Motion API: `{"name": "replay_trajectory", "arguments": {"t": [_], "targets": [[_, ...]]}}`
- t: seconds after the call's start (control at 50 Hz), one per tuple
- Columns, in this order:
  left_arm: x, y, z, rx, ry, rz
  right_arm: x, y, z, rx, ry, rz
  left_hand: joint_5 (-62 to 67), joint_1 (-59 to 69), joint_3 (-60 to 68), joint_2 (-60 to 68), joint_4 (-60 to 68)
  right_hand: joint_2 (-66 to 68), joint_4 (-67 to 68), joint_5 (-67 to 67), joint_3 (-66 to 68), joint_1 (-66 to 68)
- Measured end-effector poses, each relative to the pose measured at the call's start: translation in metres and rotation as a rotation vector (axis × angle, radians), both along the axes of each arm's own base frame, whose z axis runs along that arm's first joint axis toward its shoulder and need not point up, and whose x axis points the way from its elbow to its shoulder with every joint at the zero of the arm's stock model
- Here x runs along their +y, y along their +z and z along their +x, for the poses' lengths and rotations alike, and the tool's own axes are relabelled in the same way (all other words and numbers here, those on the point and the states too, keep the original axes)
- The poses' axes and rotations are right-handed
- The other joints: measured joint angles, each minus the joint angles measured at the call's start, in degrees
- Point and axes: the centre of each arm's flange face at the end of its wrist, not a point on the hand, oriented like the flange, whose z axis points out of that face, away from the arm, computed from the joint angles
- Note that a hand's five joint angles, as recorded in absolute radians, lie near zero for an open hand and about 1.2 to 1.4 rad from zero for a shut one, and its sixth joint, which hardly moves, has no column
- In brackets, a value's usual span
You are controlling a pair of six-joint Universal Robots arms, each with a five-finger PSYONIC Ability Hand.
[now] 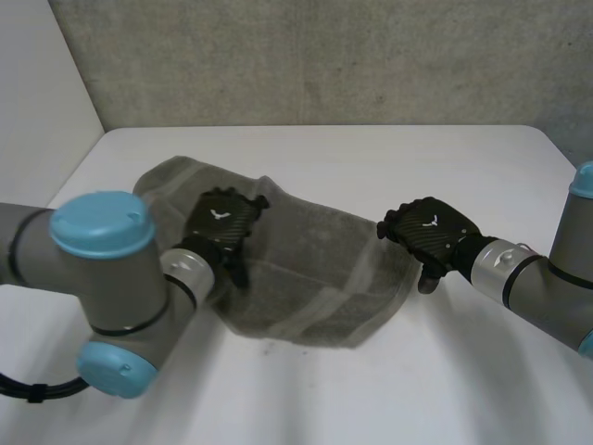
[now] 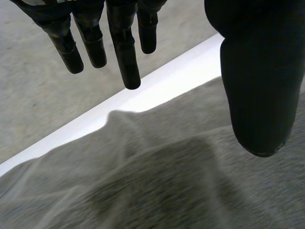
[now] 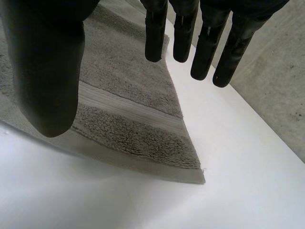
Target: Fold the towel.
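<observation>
Grey towel (image 1: pixel 320 278) spread rumpled across the middle of the white table (image 1: pixel 445 158), one hand at each side of it.
The left hand (image 1: pixel 220 222) hangs over the towel's left half, near its far edge, with its fingers (image 2: pixel 126 57) straight, apart from the thumb and holding nothing. The right hand (image 1: pixel 431 232) is at the towel's right corner, fingers (image 3: pixel 207 47) likewise straight and spread away from the thumb, with no cloth between them.

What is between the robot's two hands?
Just the grey towel: in the head view it stretches from under the left hand across to the right hand, with nothing lying on it.
</observation>
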Motion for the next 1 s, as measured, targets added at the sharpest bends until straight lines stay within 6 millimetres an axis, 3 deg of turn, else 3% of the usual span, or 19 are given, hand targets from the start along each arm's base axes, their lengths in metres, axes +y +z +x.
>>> {"name": "replay_trajectory", "arguments": {"t": [0.14, 0.28, 0.46, 0.58, 0.88, 1.0], "targets": [[-0.020, 0.006, 0.031, -0.008, 0.091, 0.019, 0.021, -0.001, 0.010, -0.008, 0.035, 0.038, -0.9, -1.2, -1.1, 0.0, -1.1, 0.0, 0.0, 0.0, 0.0, 0.0], [-0.036, -0.001, 0.063, -0.016, 0.134, 0.092, 0.065, -0.008, 0.033, -0.073, 0.085, 0.182, -1.4, -1.6, -1.7, 0.0, -1.7, 0.0, 0.0, 0.0, 0.0, 0.0], [-0.039, -0.006, 0.083, 0.003, 0.117, 0.145, 0.103, -0.019, 0.056, -0.165, 0.104, 0.353, -1.7, -1.9, -1.9, 0.0, -2.0, 0.2, 1.7, 4.0, 0.2, 1.4], [-0.039, -0.010, 0.091, 0.008, 0.122, 0.167, 0.107, -0.029, 0.065, -0.171, 0.097, 0.348, -1.7, -1.9, -1.9, 0.0, -2.1, 6.0, 6.7, 9.0, 6.0, 6.5], [-0.036, -0.014, 0.104, 0.029, 0.110, 0.200, 0.089, -0.046, 0.076, -0.147, 0.049, 0.258, -1.7, -2.2, -1.9, 0.0, -2.1, 21.1, 21.1, 22.7, 21.0, 21.4], [-0.036, -0.014, 0.105, 0.035, 0.102, 0.204, 0.084, -0.045, 0.075, -0.121, 0.040, 0.211, -2.2, -3.1, -3.0, 0.0, -3.0, 45.3, 45.2, 47.0, 44.9, 45.6]]}}
